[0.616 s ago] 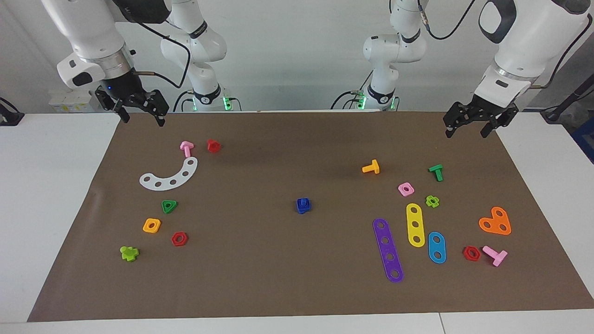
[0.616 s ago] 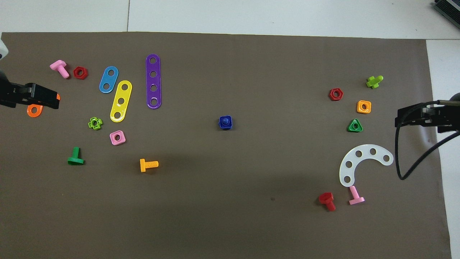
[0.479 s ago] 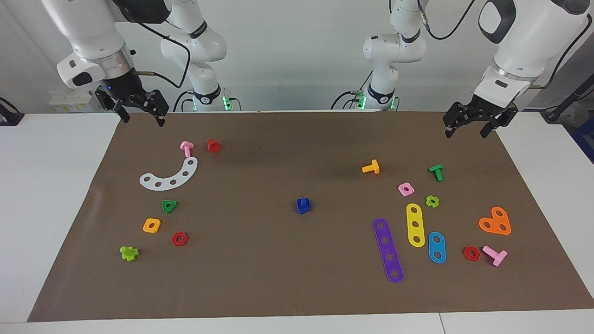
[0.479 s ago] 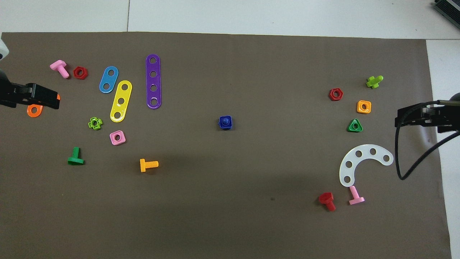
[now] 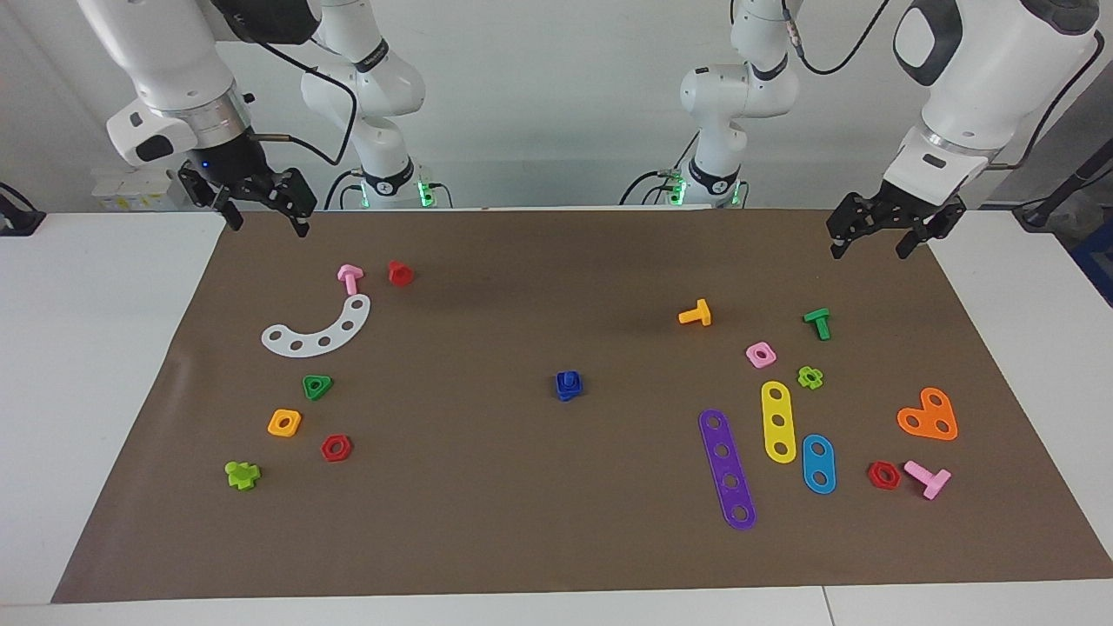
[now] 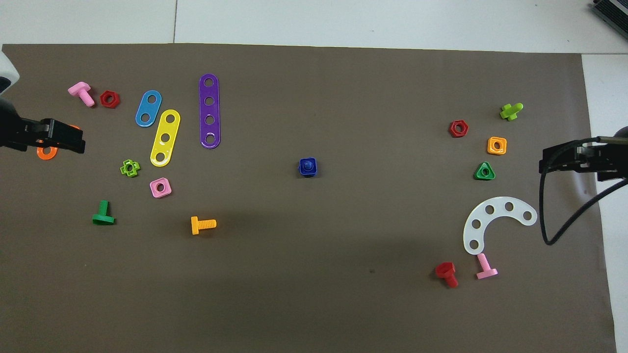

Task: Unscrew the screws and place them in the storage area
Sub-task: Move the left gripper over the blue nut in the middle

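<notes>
Facing view: blue screw point(image 5: 568, 384) mid-mat, well apart from scattered nuts.

I see even, bright light from above, soft blurred arm shadows on the brown paper mat point(image 5: 522, 539), a small glare spot on the yellow strip point(image 6: 165, 138), both views sharp, no edge distortion I can make out

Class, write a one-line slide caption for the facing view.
Small blue plastic bolt still in its nut mid-mat; open left gripper and right gripper hover, empty, above the brown paper mat's ends.
</notes>
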Tool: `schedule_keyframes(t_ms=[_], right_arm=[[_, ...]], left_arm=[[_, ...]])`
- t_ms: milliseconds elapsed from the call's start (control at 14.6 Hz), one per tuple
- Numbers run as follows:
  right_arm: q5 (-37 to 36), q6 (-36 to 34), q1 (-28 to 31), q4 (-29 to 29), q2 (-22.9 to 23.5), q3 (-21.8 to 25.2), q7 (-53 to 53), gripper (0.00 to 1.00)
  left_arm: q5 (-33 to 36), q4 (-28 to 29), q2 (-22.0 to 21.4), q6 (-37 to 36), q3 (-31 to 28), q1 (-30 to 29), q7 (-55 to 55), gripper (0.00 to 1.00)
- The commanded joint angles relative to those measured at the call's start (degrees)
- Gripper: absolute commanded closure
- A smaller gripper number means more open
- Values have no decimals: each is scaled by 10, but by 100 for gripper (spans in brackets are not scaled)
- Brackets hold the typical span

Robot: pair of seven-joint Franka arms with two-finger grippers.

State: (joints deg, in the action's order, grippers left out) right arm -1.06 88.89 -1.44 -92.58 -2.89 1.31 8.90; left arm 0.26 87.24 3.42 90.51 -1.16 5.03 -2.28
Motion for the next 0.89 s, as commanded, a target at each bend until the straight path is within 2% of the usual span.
schedule_keyframes(t_ms=[0, 274, 479, 616, 822], right_arm=[[11, 2, 6, -13, -12, -3, -9, 0], [11, 2, 6, -13, -12, -3, -10, 0], [11, 2, 6, -13, -12, -3, -9, 0], [11, 2, 6, -13, -12, -3, -9, 0], [11, 2, 6, -13, -12, -3, -10, 0]], left_arm=[[-5, 61, -34, 40, 4, 34, 8, 1], [-45, 46, 0, 75, 4, 87, 76, 2], [-47, -22, 84, 93, 4, 142, 173, 2], [-46, -28, 112, 151, 4, 178, 241, 2], [-47, -23, 142, 201, 5, 196, 249, 4]])
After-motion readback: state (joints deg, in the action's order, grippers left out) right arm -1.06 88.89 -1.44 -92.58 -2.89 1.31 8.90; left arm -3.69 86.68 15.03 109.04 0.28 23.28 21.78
